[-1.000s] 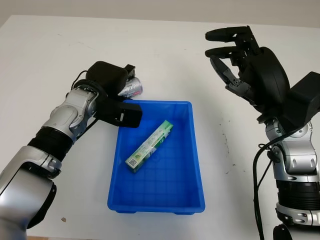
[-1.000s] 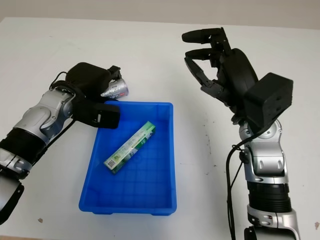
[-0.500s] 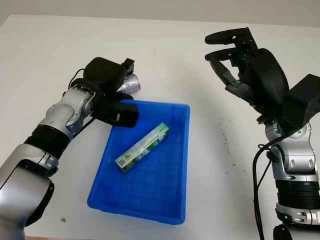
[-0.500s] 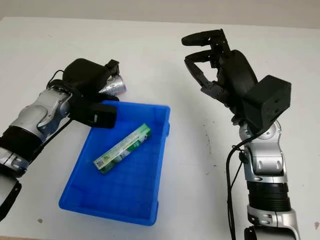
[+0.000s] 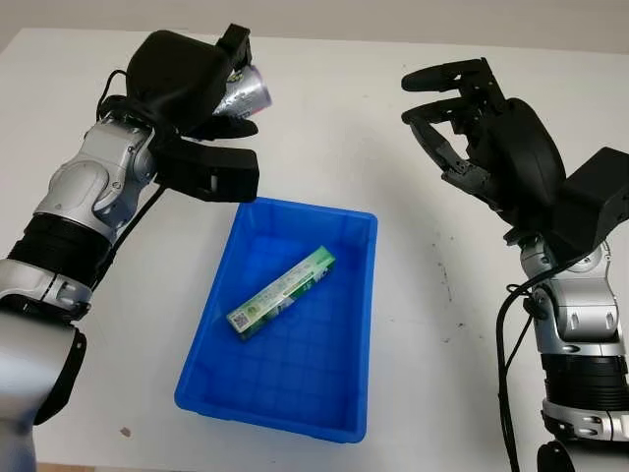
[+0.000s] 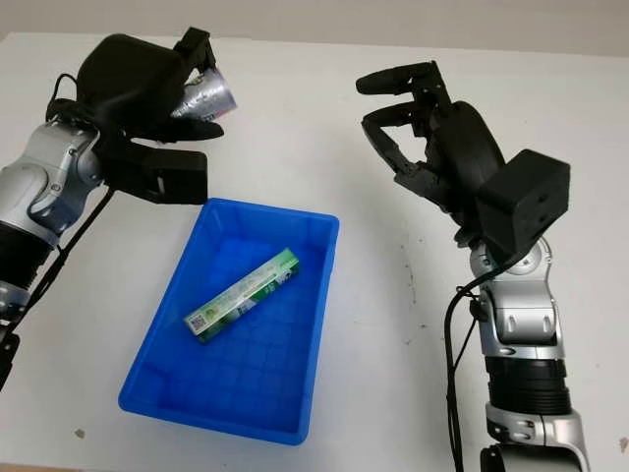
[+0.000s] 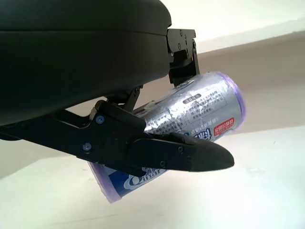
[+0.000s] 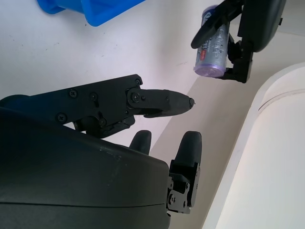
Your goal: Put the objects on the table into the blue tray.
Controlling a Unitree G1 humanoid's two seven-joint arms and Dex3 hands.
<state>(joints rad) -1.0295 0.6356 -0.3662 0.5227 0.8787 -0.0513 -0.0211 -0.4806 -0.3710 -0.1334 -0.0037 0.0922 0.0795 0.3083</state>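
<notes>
Risen from the blue plastic tray (image 5: 366, 324)'s eleven-o'clock corner, the left hand (image 5: 187, 84) grasps a silver cylindrical can (image 5: 246, 93), needing carrying over it; right hand (image 5: 491, 138) open at two o'clock.

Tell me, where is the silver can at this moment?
The silver can is held in the left hand, lifted above the table, beyond the far left corner of the blue tray.

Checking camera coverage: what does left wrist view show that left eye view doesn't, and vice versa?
Left wrist alone: the printed label text on the silver can, and a finger lying across its side. Left eye alone: the blue tray on the white table, the green box lying inside it, and the open right hand raised beyond the tray. Both: the left hand gripping the can.
</notes>
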